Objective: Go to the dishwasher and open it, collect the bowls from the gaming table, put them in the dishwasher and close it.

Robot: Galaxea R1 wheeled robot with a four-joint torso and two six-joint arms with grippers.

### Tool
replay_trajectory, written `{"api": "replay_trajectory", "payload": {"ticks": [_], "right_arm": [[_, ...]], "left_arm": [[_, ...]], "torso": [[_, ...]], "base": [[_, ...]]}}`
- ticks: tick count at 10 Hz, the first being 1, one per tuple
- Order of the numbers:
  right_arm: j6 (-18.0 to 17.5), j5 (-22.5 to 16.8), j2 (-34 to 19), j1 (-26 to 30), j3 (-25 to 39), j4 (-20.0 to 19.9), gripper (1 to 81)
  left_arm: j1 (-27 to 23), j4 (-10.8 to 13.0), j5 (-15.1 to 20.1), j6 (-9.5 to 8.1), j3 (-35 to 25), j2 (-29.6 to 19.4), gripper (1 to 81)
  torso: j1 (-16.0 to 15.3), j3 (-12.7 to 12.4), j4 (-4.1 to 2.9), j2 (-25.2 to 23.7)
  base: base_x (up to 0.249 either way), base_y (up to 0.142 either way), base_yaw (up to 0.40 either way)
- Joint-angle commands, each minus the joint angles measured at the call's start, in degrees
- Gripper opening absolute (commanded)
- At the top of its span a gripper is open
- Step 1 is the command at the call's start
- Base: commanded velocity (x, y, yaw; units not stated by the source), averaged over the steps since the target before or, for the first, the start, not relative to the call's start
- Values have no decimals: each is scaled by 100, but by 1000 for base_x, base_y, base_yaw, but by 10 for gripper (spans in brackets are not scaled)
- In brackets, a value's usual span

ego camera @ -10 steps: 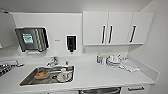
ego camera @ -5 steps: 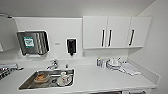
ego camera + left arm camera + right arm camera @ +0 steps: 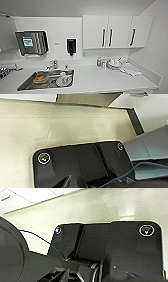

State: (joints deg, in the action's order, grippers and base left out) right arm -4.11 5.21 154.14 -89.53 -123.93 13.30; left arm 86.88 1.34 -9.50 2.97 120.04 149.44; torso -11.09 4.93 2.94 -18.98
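Observation:
I face a white kitchen counter [image 3: 105, 80] with a steel sink [image 3: 47, 80]. The dishwasher is partly in view below the counter's edge. The bowls and the yellow gaming table are out of view. In the left wrist view a grey-brown panel [image 3: 87, 98] sits between white fronts above the pale floor [image 3: 62, 124]; it is the dishwasher's front. Both wrist views look down past my own dark plates at the floor.
The sink holds a dish with orange contents [image 3: 40, 78] and a white cup [image 3: 63, 78] under a tap [image 3: 52, 64]. Stacked dishes [image 3: 113, 64], small bottles [image 3: 99, 61] and a cloth [image 3: 131, 69] lie at the counter's right. Wall cabinets [image 3: 117, 31], a soap dispenser [image 3: 71, 46] and a towel dispenser [image 3: 32, 43] hang above.
The whole head picture has shifted a little, so the camera has moved; the sink and counter now sit lower in it. Nothing on the counter has moved.

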Motion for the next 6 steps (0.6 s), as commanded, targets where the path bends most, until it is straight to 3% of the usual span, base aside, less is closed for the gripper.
{"api": "replay_trajectory", "payload": {"ticks": [1,2,3,5,6], "right_arm": [[-20,-222,-1031,589,1302,-3,811],[-37,-222,-1259,658,1539,-12,811],[-107,-230,-1417,730,1688,-12,811],[-212,-256,-1759,896,2073,-12,811],[-257,-354,-1910,992,2234,-12,811]], "left_arm": [[-220,59,-360,28,-2037,-1777,811],[-184,68,-623,45,-2676,-2320,811],[-158,77,-772,45,-3105,-2783,811],[-158,145,-912,54,-3790,-3522,811],[-158,305,-1072,45,-4164,-3860,811]], "torso": [[-347,506,0,-536],[-468,329,0,-743],[-594,310,0,-925],[-802,402,0,-1239],[-916,417,0,-1419]], "base": [[0,0,0],[0,0,0],[0,0,0],[0,0,0],[0,0,0]]}}
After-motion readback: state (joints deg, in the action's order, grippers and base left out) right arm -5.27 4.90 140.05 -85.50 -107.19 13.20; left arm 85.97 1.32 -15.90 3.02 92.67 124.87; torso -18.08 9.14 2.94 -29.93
